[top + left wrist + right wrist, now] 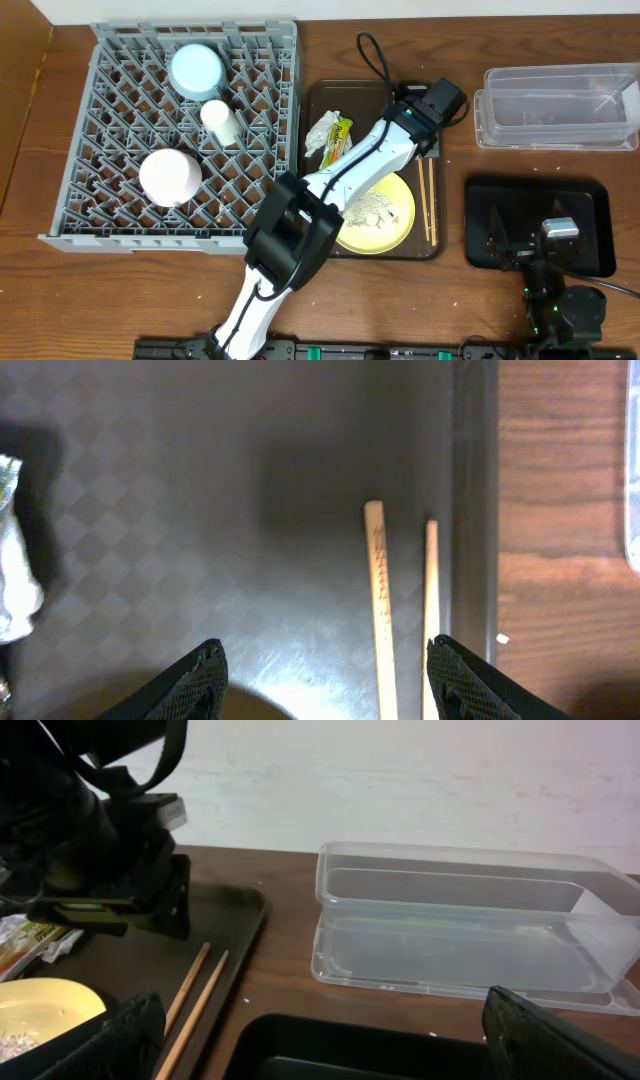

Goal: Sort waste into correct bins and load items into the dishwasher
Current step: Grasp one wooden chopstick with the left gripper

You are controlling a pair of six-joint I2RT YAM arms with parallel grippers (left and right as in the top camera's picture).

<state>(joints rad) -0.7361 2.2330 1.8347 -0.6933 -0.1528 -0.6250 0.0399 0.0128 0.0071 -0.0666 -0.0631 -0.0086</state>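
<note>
The grey dish rack (120,215) holds the light blue bowl (195,70), the small white cup (220,120) and the white bowl (169,176). On the brown serving tray (325,100) lie the wrapper with its yellow-green packet (330,135), the yellow plate (385,215) with rice scraps, and the chopsticks (428,200). My left gripper (325,680) is open above the tray, its fingers either side of the chopsticks (378,600). My right gripper (320,1045) is open over the black tray (590,200). The clear tub (555,105) stands behind it.
The clear tub (460,925) sits close behind the black tray (350,1045) in the right wrist view. The left arm (340,180) crosses over the serving tray and part of the plate. Bare wood table (480,40) lies between tray and bins.
</note>
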